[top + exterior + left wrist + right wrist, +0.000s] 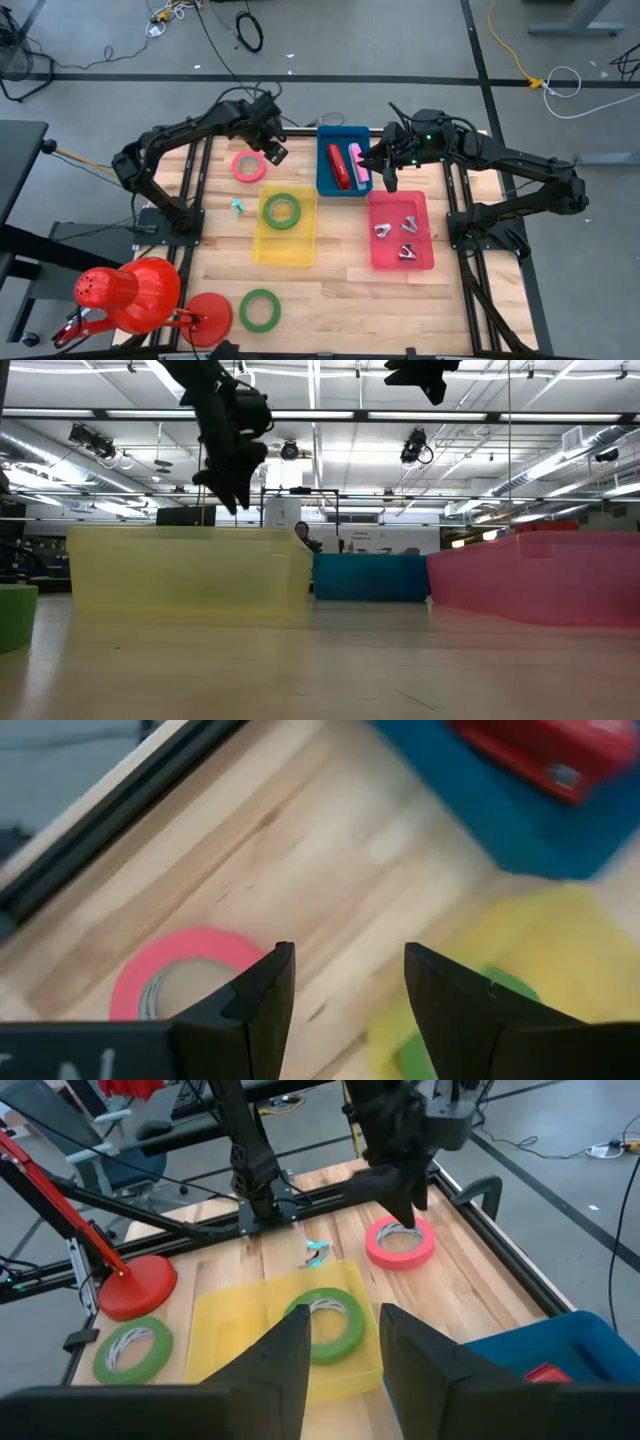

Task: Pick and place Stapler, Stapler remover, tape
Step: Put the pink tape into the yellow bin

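Observation:
A pink tape roll (249, 166) lies flat on the table at the far left. My left gripper (272, 148) hangs well above the table, off its far right side, open and empty, and the roll (185, 970) shows beside one finger. A green tape roll (282, 210) lies in the yellow bin (285, 250); another green roll (260, 310) lies on the table near the front. A red stapler (339, 166) and a pink one (357, 163) lie in the blue bin (325, 180). Staple removers (397, 230) lie in the pink bin (375, 255). A small teal staple remover (238, 206) lies left of the yellow bin. My right gripper (388, 172) hovers open over the blue bin's right edge.
A red desk lamp (135, 295) with a round base (205, 318) stands at the near left corner. Black frame rails (195, 190) run along the table's left and right sides. Bare wood lies between the yellow bin and the near green roll.

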